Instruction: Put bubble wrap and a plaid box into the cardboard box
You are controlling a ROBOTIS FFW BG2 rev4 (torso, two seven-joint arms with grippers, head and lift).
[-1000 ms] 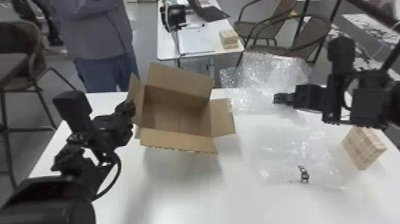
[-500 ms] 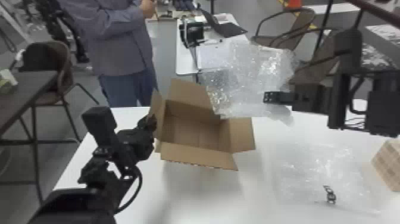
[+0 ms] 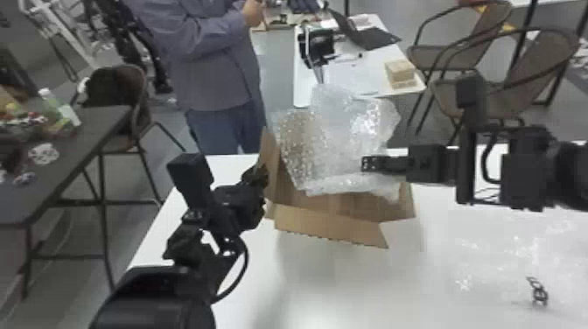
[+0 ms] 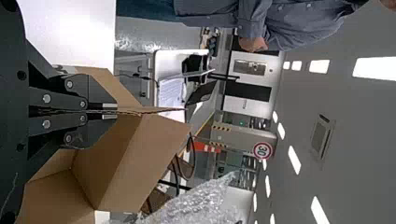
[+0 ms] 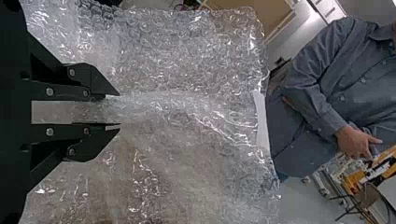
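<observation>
Right end effector pinches wrap over the carton; left end effector pinches its flap. Advise centring wrap, lowering until edges sit inside, then releasing.

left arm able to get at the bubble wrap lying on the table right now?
Probably not: its jaws are shut on a flap of the cardboard box, which stands between them and that wrap.

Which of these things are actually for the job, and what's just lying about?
For the job:
- cardboard box, edge pinched by the left gripper
- bubble wrap, held by the right gripper

Apparently just about:
- small black item on the near table
- pale block on the far table
- chairs
</observation>
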